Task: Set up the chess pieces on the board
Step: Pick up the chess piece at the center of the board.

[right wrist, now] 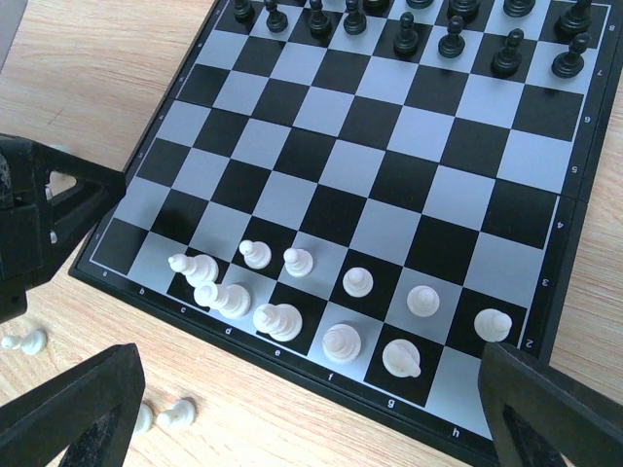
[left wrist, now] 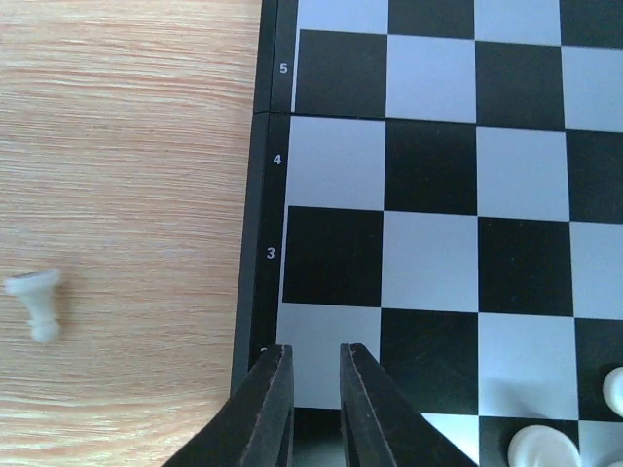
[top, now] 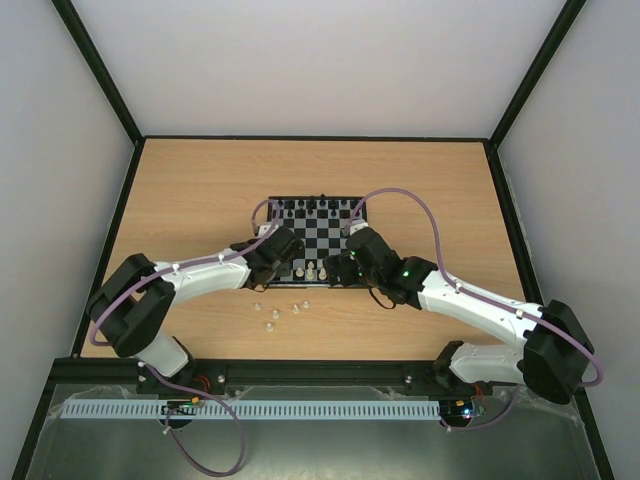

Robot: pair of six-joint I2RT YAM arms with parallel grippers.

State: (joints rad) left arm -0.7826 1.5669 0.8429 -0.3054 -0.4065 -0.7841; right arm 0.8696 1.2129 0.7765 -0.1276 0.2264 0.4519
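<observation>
Partly set up, near side unfinished

Ten white chess pieces [right wrist: 358,282] are on the board [right wrist: 389,180], all within its two near rows. Those at the left end stand upright. Black chessmen [right wrist: 404,37] line the far rows, and their number cannot be told. Six more white pieces [top: 272,313] lie loose on the table [top: 200,190], just off the board's near left side. The left gripper [left wrist: 316,365] hangs over the board's near left corner, its jaws all but closed with nothing between them. The right gripper [right wrist: 309,350] hangs at the near right side, its jaws spread wide and empty.
</observation>
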